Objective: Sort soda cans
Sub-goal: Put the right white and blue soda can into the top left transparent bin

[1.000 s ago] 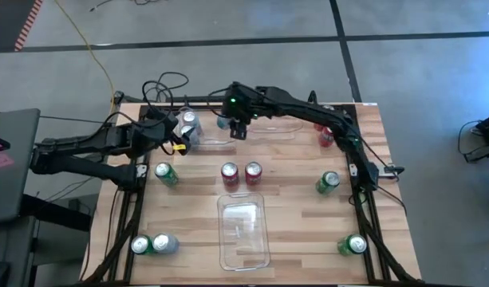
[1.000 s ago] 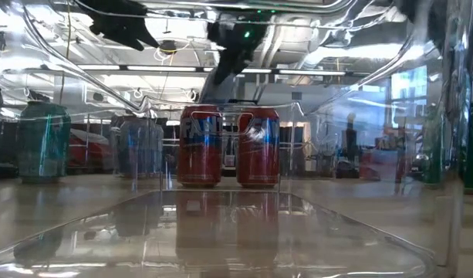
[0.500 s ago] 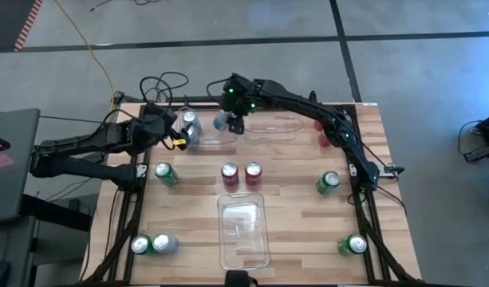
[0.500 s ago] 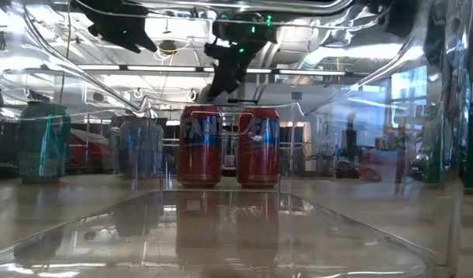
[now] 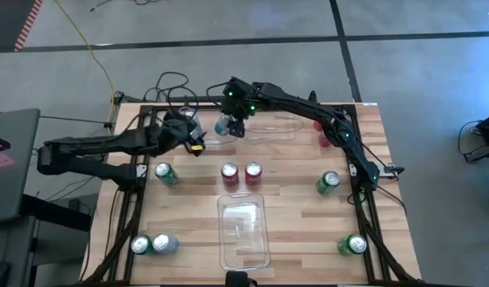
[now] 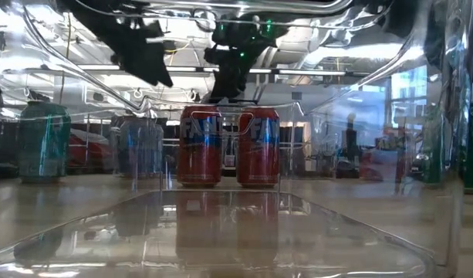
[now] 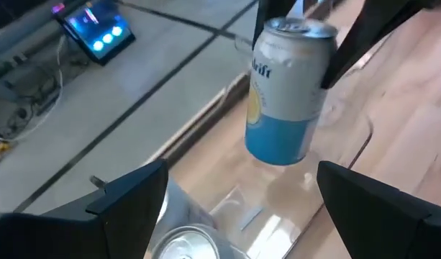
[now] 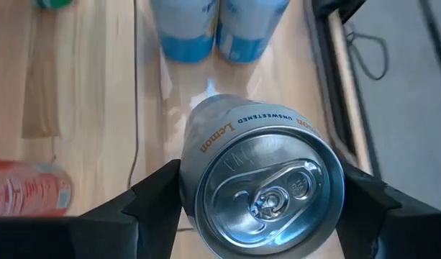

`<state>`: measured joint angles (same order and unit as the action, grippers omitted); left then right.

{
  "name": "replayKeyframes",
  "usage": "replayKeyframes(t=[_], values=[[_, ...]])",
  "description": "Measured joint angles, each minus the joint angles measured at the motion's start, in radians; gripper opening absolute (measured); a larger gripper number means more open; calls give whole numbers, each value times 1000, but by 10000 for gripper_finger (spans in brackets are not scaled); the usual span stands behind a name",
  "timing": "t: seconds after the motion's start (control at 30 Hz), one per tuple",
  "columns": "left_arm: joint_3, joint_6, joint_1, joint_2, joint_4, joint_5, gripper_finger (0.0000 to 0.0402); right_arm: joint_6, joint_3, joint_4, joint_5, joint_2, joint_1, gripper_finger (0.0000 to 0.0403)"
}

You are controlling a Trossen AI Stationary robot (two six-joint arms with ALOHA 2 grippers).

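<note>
Right gripper (image 8: 260, 208) grasps 1 silver-grey lemon can (image 8: 260, 173), label legible only in wrist views; left gripper (image 7: 227, 194) stands released nearby.

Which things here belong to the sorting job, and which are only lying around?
Belong to the job:
- silver can held by the right gripper
- two red cans at mid-table
- green cans on the table
- left gripper, open

Only lying around:
- yellow cable on the floor
- dark cables beyond the table
</note>
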<state>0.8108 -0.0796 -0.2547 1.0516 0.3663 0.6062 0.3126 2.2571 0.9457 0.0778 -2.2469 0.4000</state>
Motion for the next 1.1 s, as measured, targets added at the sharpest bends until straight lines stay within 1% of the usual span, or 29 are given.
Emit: replayKeyframes(t=[0.17, 0.23, 0.5, 0.6, 0.77, 0.87, 0.97, 1.1], values=[[0, -9, -22, 46, -20, -2, 350, 6, 0, -12, 27, -31, 3, 286], [0, -10, -22, 49, -20, -2, 350, 9, -2, 6, 27, -62, 2, 286], [1, -1, -26, 42, -21, -3, 350, 29, -1, 17, 35, -113, 1, 289], [0, 0, -29, 43, -17, -4, 350, 31, 0, 8, 40, -117, 1, 307], [0, 8, -35, 43, -18, -7, 350, 36, 0, -8, 41, -125, 1, 356], [1, 16, -35, 43, -19, -7, 350, 37, 0, -10, 40, -128, 0, 377], [1, 19, -35, 43, -19, -7, 350, 38, -1, -17, 40, -128, 0, 387], [1, 20, -37, 43, -18, -7, 350, 53, -1, -18, 40, -128, -3, 389]])
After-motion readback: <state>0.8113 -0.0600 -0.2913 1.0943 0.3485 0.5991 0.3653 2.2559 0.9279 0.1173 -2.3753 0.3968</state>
